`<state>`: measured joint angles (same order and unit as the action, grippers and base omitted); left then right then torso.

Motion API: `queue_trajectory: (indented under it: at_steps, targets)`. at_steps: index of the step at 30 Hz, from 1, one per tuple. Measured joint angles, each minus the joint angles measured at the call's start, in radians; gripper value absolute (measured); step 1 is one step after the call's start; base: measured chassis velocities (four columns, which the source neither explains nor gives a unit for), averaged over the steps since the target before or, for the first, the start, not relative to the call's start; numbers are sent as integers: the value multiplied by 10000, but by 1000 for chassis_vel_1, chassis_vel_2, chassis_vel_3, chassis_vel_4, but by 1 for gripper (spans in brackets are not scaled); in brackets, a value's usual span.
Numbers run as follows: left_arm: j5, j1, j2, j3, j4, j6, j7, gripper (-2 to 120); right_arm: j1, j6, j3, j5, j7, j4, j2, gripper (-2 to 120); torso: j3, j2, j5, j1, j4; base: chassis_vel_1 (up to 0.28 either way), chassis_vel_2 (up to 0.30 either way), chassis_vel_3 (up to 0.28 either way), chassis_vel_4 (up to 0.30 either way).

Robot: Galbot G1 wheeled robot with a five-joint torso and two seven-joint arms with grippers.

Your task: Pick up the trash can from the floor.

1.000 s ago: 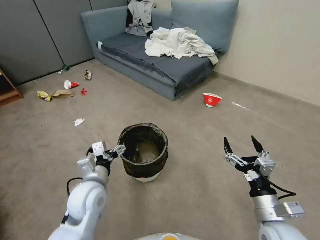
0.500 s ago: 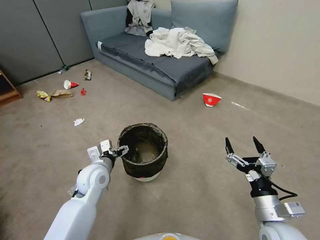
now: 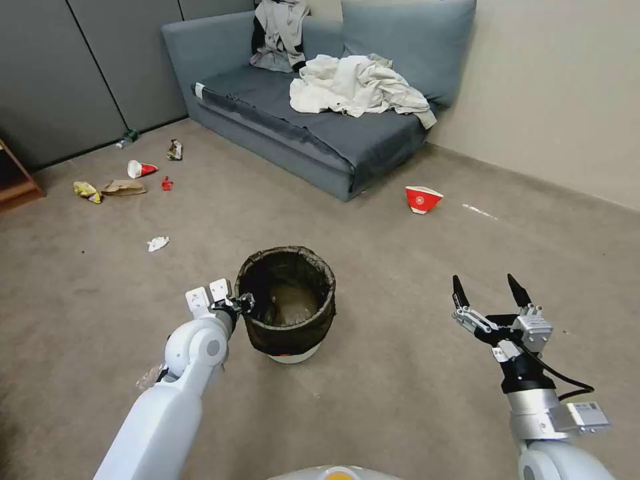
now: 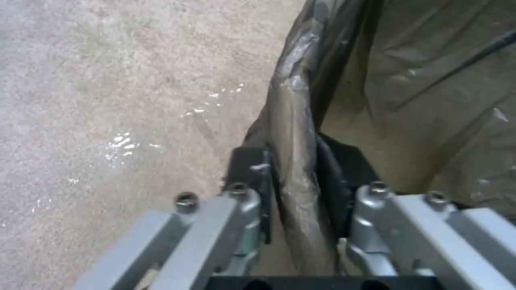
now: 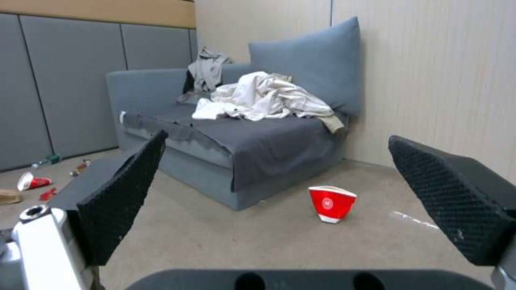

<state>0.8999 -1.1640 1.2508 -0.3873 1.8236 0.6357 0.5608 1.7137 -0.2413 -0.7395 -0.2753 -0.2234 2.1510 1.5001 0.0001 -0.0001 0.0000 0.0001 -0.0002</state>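
The trash can (image 3: 293,333), a small round white bin lined with a dark bag, stands upright on the floor (image 3: 400,407) in the middle of the head view. My left gripper (image 3: 241,303) is at the can's left rim. In the left wrist view the bag-covered rim (image 4: 293,104) runs between the two pads, one outside and one inside the can, and the left gripper (image 4: 293,161) is shut on it. My right gripper (image 3: 485,288) hovers open above the carpet to the can's right, seen also in its own wrist view as the right gripper (image 5: 277,137).
A grey sofa (image 3: 313,133) with heaped clothes (image 3: 353,83) stands behind the can. A red-and-white paper bowl (image 3: 423,199) lies right of the sofa's corner. Litter (image 3: 123,180) is scattered at the far left, and a white scrap (image 3: 158,243) lies nearer.
My left gripper has moved right onto the can's rim and closed on it, with the forearm swinging in behind. The right arm has barely moved.
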Motion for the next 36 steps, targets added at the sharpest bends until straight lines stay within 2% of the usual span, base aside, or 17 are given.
queue_trajectory:
  at_steps: [1, 4, 10, 13, 18, 20, 23, 24, 28, 29, 32, 36]
  targets:
    - [0, 0, 0, 0, 0, 0, 0, 18, 0, 0, 0, 0, 0, 0, 0, 100, 0, 0, 0, 0, 0, 0, 0, 0, 0]
    - [-16, 7, 13, -17, -1, 3, 23, 5, 6, -17, -7, 20, -9, -3, 0, 100, 0, 0, 0, 0, -1, 0, 0, 0, 0]
    - [-41, 3, 27, -58, 22, -24, 26, 5, 12, -27, -7, 30, -15, -3, 2, 100, 0, 0, -1, 0, 0, 0, 0, 0, 0]
    - [-53, -63, 36, -154, 321, -46, 33, 5, 17, -29, -8, 32, -17, 0, -3, 100, 0, 1, 0, 0, -1, 0, 0, 0, 0]
    - [112, -363, -31, -420, 1245, 147, 150, 5, 16, -29, -17, 33, -23, 27, -4, 100, 0, 1, 1, 0, 0, 0, 0, 0, 0]
    - [161, -431, -51, -462, 1394, 182, 163, 5, 13, -29, -16, 35, -25, 31, -2, 100, 0, 1, 0, 0, -1, 0, 0, 0, 0]
    - [459, -899, -103, -802, 2443, 264, 227, 5, 16, -31, 6, 57, -40, 47, 34, 100, -1, 0, 1, -1, 1, 0, 0, 0, 0]
    - [459, -899, -103, -802, 2443, 264, 227, 5, 16, -31, 6, 57, -40, 47, 34, 100, -1, 0, 1, -1, 1, 0, 0, 0, 0]
    - [689, -1321, -86, -1114, 3686, 338, 253, 5, 53, -42, 15, 63, -49, 133, 46, 100, -2, 0, 1, -1, -1, 0, 0, 0, 0]
    - [689, -1321, -86, -1114, 3686, 338, 253, 5, 53, -42, 15, 63, -49, 133, 46, 100, -2, 0, 1, -1, -1, 0, 0, 0, 0]
    - [895, -1545, -73, -1362, 4475, 420, 285, 5, 87, -45, 18, 65, -61, 218, 53, 100, -2, 1, 1, -1, 0, 0, 0, 0, 0]
    - [968, -1654, -59, -1507, 4742, 457, 311, 5, 120, -46, 29, 65, -76, 281, 64, 100, -1, 1, -1, -1, -1, 0, 0, 0, 0]
